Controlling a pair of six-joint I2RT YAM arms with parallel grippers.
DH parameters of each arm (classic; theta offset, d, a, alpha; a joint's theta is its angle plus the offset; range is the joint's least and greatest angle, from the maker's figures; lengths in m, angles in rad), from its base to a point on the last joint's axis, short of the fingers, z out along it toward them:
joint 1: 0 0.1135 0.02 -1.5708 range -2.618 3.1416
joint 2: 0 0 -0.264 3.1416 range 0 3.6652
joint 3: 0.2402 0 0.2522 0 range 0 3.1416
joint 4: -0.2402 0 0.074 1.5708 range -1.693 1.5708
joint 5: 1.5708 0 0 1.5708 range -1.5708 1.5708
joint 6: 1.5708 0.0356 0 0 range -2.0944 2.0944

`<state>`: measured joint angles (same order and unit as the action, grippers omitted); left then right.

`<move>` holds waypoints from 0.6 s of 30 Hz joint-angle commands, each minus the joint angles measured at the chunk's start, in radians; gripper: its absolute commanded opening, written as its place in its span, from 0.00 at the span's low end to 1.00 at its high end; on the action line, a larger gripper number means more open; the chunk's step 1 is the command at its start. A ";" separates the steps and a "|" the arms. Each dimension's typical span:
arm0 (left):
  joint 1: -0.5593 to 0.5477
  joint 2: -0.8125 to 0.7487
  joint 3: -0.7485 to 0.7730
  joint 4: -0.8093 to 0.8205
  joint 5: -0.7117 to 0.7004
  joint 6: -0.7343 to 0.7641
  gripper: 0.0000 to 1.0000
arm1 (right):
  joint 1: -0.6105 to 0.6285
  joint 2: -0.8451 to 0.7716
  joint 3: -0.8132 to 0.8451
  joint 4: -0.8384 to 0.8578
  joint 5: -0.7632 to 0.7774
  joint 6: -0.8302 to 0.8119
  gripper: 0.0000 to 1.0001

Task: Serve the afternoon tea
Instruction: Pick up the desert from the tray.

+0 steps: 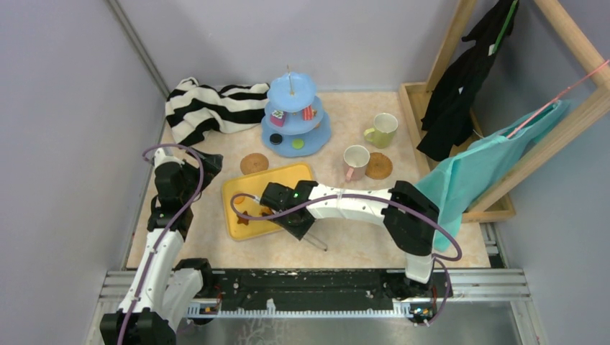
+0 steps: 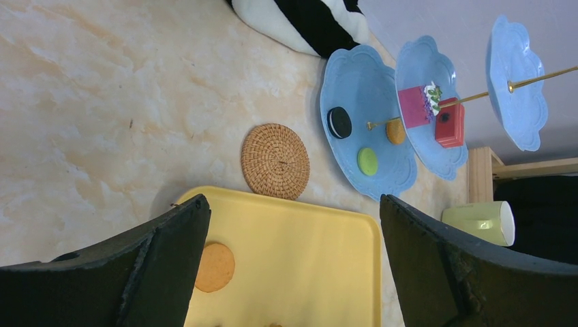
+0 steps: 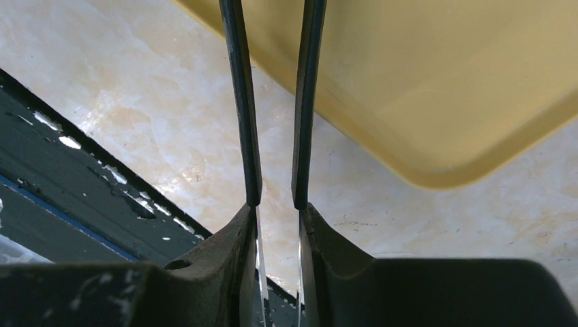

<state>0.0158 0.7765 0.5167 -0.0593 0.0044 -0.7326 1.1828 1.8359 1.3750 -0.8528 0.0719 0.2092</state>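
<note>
Right claw point(image 3: 278, 211) squeezes tongs point(image 3: 238, 102), tips hidden, over yellow tray point(image 3: 443, 102), prob. to lift a cookie.
Left claw point(image 2: 293, 203) wide open, empty, beside tray. Cookie point(image 2: 215, 267) on tray; blue stand point(image 1: 316, 140) w/ cakes behind; green cup point(image 1: 382, 129), pink cup point(image 1: 355, 161) by coaster point(image 1: 378, 166) at right. Beige marbled counter point(image 1: 345, 237), grey walls, wooden rack point(image 1: 460, 43) w/ clothes.

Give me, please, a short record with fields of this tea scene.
left tool: open, beside the yellow tray's far-left corner
right tool: shut on tongs, at the tray's near-right corner
tray: brown cookies on it
stand: sweets on its lower two tiers
cups: pink-handled cup and yellow-green cup, neither on a coaster
coasters: woven coaster by the tray, another by the pink-handled cup
</note>
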 commanded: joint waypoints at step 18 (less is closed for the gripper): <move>0.008 -0.002 -0.006 0.036 0.015 -0.001 0.99 | 0.009 -0.127 0.018 0.032 0.086 0.025 0.00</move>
<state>0.0181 0.7769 0.5163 -0.0593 0.0055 -0.7326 1.1828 1.8069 1.3739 -0.8528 0.1139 0.2146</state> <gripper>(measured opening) 0.989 0.257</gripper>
